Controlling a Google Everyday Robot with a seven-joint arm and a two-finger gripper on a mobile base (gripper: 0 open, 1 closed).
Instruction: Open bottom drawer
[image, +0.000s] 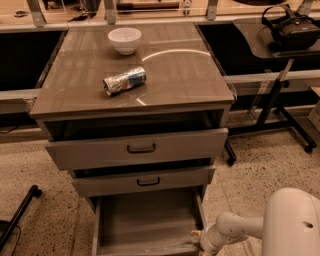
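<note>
Lower centre: bottom drawer (150, 220) pulled well out. At its front right corner, by the frame's bottom edge: hand (202, 246), likely placed there for pulling; open.

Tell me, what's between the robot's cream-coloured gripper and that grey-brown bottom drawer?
Nothing shows between them in the camera view: the gripper sits right at the front right corner of the pulled-out bottom drawer; whether it touches is unclear.

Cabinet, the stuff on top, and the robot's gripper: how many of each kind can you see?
Drawers: 3 (top drawer, middle drawer, bottom drawer)
Bowl: 1
Can: 1
Robot gripper: 1, by the bottom drawer's front right corner
Total: 6
</note>
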